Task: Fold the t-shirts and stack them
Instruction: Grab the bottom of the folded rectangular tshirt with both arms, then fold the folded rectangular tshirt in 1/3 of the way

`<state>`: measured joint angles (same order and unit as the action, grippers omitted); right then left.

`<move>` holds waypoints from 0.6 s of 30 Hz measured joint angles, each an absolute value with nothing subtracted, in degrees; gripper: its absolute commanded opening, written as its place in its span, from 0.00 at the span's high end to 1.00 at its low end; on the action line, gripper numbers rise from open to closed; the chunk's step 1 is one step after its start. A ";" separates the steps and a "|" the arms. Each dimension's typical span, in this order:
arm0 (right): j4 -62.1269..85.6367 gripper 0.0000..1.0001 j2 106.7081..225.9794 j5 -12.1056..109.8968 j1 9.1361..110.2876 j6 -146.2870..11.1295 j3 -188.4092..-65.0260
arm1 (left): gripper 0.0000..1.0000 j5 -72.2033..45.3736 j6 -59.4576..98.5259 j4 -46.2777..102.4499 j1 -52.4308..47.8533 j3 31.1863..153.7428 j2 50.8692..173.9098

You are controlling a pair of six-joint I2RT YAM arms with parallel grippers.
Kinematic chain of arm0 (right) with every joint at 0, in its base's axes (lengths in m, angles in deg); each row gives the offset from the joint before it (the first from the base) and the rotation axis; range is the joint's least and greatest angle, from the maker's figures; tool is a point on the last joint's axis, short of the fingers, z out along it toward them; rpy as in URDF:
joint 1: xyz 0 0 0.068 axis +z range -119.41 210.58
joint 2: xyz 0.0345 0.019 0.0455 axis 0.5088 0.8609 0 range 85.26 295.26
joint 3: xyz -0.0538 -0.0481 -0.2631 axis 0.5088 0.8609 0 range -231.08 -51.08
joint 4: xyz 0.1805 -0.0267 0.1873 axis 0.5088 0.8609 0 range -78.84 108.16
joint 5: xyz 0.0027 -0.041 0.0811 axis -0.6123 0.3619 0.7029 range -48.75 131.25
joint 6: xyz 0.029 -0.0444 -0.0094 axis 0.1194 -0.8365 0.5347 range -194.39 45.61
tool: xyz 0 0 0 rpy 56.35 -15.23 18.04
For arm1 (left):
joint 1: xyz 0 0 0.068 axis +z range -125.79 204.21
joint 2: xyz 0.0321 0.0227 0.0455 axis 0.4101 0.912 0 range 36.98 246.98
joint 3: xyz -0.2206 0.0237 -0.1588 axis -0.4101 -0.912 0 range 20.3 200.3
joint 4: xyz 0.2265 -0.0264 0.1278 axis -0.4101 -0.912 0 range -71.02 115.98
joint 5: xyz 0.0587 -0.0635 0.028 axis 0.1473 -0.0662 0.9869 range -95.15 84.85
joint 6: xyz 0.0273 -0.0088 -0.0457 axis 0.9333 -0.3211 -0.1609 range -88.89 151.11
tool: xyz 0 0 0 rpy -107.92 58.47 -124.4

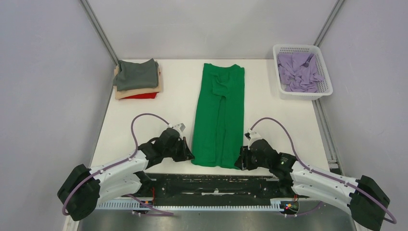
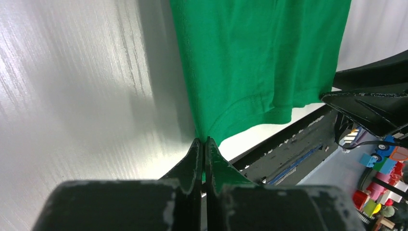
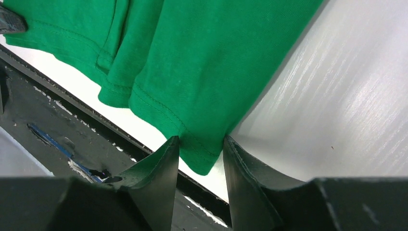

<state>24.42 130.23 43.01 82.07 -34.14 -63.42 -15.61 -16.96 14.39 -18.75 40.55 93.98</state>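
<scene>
Left gripper (image 2: 203,140): jaws are pressing together on the near left hem corner of the green t-shirt (image 1: 219,115); the cloth is puckering slightly where it enters the grip.

Right gripper (image 3: 201,140): jaws are standing apart, straddling the near right hem corner. The cloth is lying loose between them, and the stitched hem line is showing clearly.

The green t-shirt is lying flat on the white table (image 1: 288,120) as a long narrow strip. Its sides are folded in to meet along a centre seam, the collar end is far from the arms and the hem is sitting at the near table edge.

Far left corner: the dark grey t-shirt (image 1: 137,74) is resting folded on the tan t-shirt (image 1: 139,90), with the red t-shirt (image 1: 142,96) underneath.

Far right: the lavender t-shirt (image 1: 299,72) is lying crumpled inside the white mesh basket (image 1: 327,72).
</scene>
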 measured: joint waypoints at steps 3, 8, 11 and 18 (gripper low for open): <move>24.96 0.60 129.95 43.43 82.07 -33.62 -63.42 | 0.98 -15.85 -16.98 14.08 -18.86 40.55 93.49; 25.07 0.78 130.34 44.78 82.07 -33.25 -63.38 | 0.98 -16.18 -17.05 14.06 -19.23 40.13 93.49; 24.68 0.87 131.41 46.53 82.07 -33.49 -63.31 | 0.98 -17.51 -17.05 14.15 -19.54 40.11 93.49; 25.57 0.94 136.73 45.53 82.11 -38.58 -67.86 | 0.98 -21.95 -16.94 17.01 -19.71 41.14 94.28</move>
